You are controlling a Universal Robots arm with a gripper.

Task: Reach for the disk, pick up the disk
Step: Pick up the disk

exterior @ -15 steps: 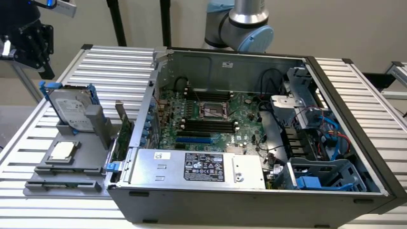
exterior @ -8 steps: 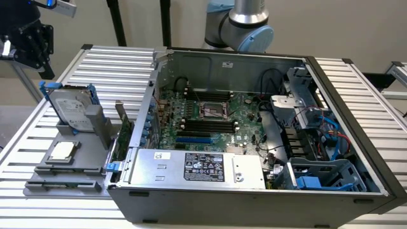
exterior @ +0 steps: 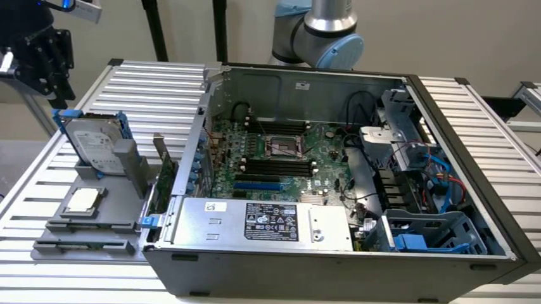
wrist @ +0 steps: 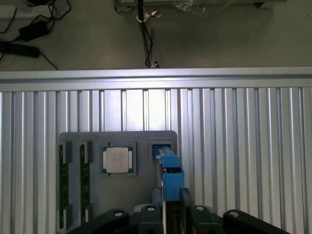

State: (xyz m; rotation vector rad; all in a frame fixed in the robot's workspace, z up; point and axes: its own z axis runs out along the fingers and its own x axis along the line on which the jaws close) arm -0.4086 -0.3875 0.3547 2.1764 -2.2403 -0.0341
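A: Nearest item on the grey fixture point(exterior: 50, 248)?
B: Memory module point(exterior: 83, 201), in its holder, front half of fixture.
A: Disk posn?
B: Disk point(exterior: 95, 144) stands on edge in fixture's rear slot, just behind CPU. Blue carrier frame round it, white label showing.
A: Gripper?
B: Gripper point(exterior: 52, 88) hangs just above disk's top edge. How wide it's open: can't tell. Contact w/ frame: can't tell. Disk sits in slot, not lifted.
A: Beyond fixture?
B: Open PC case point(exterior: 338, 171) beside it, ext. view's right; arm point(exterior: 325, 31) behind case.
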